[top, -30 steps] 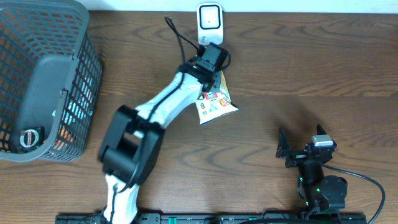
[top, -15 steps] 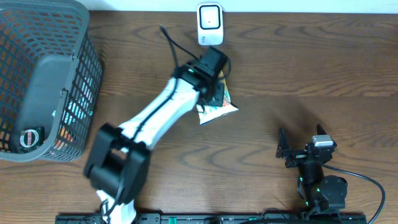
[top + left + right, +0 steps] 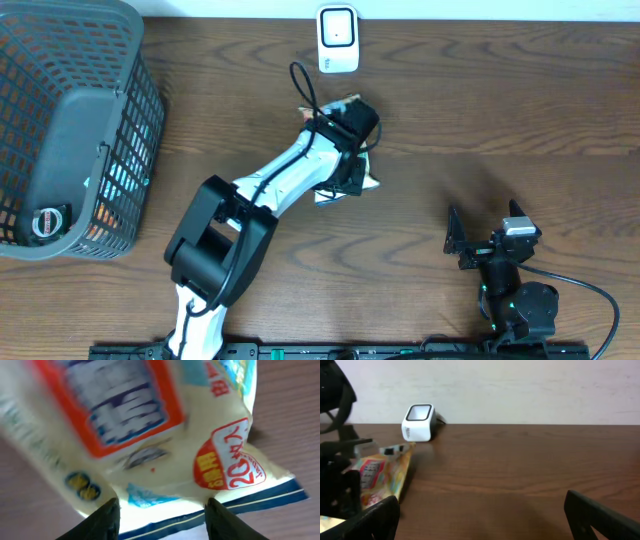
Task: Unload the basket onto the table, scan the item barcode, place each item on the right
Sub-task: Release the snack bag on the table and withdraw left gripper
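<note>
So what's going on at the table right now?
The left arm's tool is down on the yellow-and-white printed snack packet, its fingers parted astride the packet's lower edge. This is just in front of the small white barcode scanner on the wooden table. Whether it actually grips the packet is unclear. The right arm's tool sits open and empty near the front edge.

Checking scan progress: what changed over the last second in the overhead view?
The left gripper backed off the scanner toward the near edge. It is now over the snack packet, covering most of it; grip can't be confirmed. The packet itself hardly moved. The scanner, basket and open right gripper stayed put.
</note>
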